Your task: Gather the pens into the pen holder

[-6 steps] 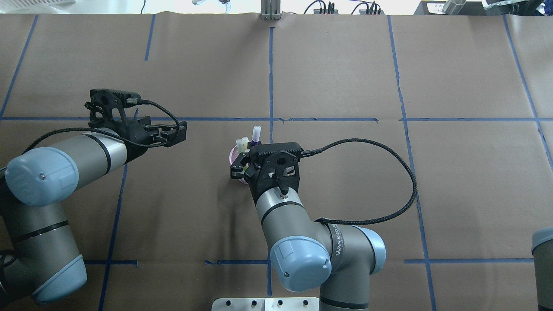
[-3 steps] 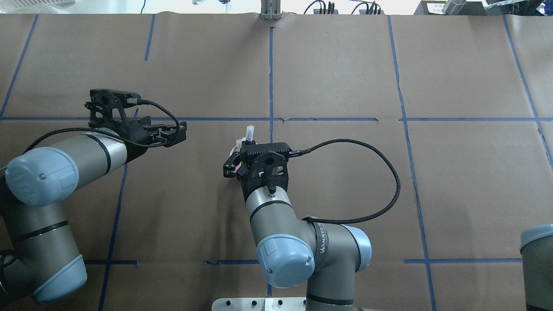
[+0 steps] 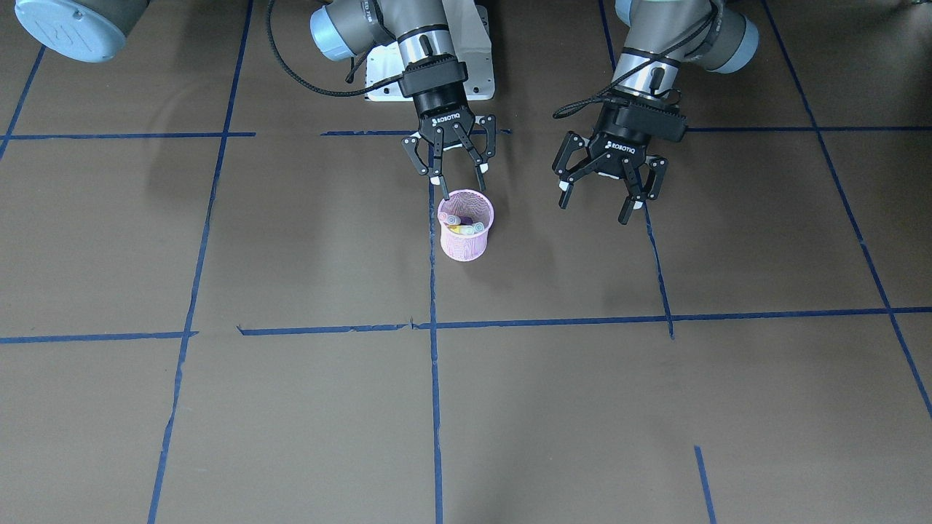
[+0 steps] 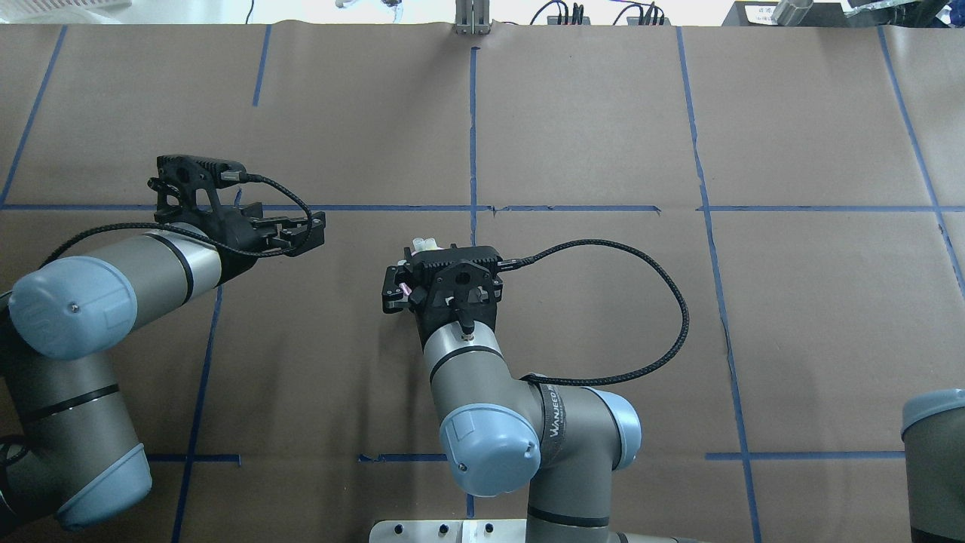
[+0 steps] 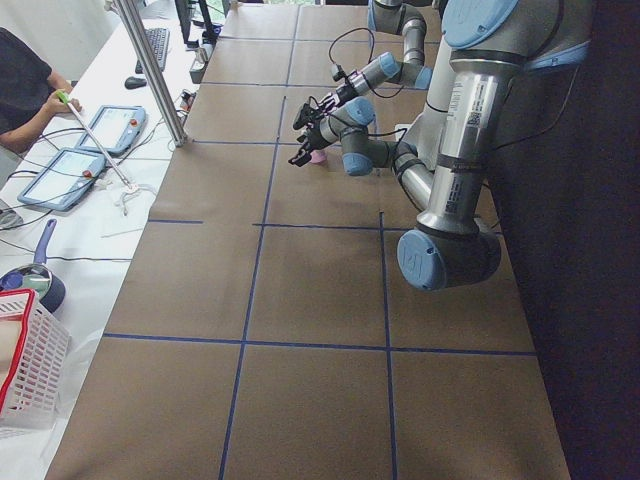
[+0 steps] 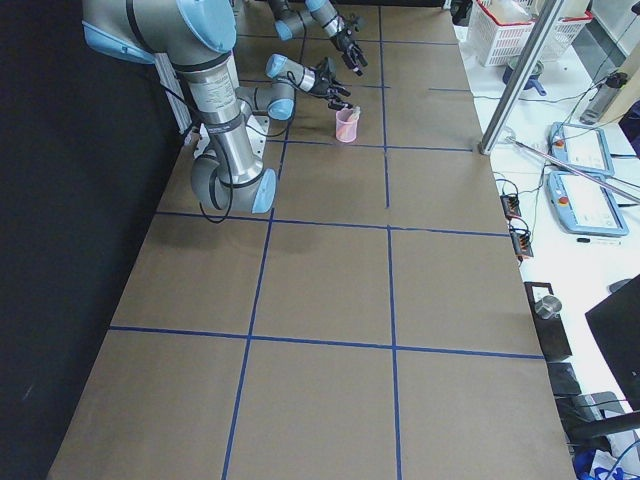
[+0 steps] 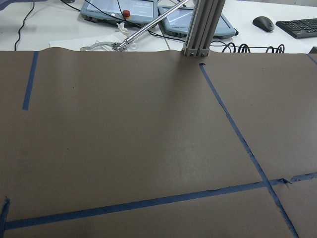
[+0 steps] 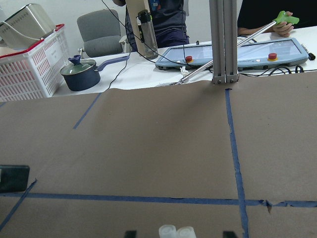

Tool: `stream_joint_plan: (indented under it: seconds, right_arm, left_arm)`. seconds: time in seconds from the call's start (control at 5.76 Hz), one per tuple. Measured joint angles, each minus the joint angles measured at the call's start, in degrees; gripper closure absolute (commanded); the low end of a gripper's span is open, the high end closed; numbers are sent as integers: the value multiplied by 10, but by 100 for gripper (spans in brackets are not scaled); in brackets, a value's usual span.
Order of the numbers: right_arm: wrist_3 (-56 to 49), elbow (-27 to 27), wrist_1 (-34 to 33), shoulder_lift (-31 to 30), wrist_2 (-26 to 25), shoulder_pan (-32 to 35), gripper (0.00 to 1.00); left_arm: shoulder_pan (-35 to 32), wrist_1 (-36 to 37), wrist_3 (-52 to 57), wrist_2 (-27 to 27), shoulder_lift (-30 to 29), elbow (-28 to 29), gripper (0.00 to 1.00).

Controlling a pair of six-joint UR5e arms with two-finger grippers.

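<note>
The pink mesh pen holder (image 3: 466, 236) stands upright near the middle blue tape line. Several pens (image 3: 461, 223) are inside it, purple, orange and yellowish, and their pale caps (image 4: 426, 243) show just beyond my right wrist in the overhead view. My right gripper (image 3: 459, 175) hangs open just behind the holder's rim on the robot's side, with nothing between its fingers. In the right wrist view the caps (image 8: 177, 231) peek up at the bottom edge. My left gripper (image 3: 595, 206) is open and empty, off to the holder's side, clear of it.
Brown paper with blue tape lines (image 3: 553, 320) covers the table. Beyond the far edge stand an aluminium post (image 8: 223, 39), teach pendants (image 8: 233, 52), a red-rimmed white basket (image 8: 29, 64) and a dark pot (image 8: 81, 74). A person's hand holds a green-tipped tool (image 8: 285, 20).
My right arm has moved slightly left. The purple pen that stuck up high now sits lower among the other caps. The left arm has not moved.
</note>
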Motion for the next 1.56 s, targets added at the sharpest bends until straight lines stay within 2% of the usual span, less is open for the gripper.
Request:
stream_joint_plan:
  seconds: [0.17,0.52,0.69,0.87,1.21,1.39,1.56]
  right_arm:
    - [-1,24,3,-2,32,12,0]
    - [-3,103,3,-49,151,63,0]
    - [-4,122,2,-93,238,117,0]
    - [-21,128,2,-135,349,190,0]
    - [-132,122,-3,-214,550,341,0]
    - [-202,113,-33,-242,640,414,0]
    - [-290,110,-96,-266,718,482,0]
  left_arm:
    - [-30,1,30,-33,0,11,0]
    - [-136,5,102,-174,9,56,0]
    - [-196,8,163,-238,30,82,0]
    - [-260,9,242,-292,47,118,0]
    - [-363,15,371,-375,68,189,0]
    - [-422,43,425,-440,66,222,0]
    - [-482,111,476,-513,57,240,0]
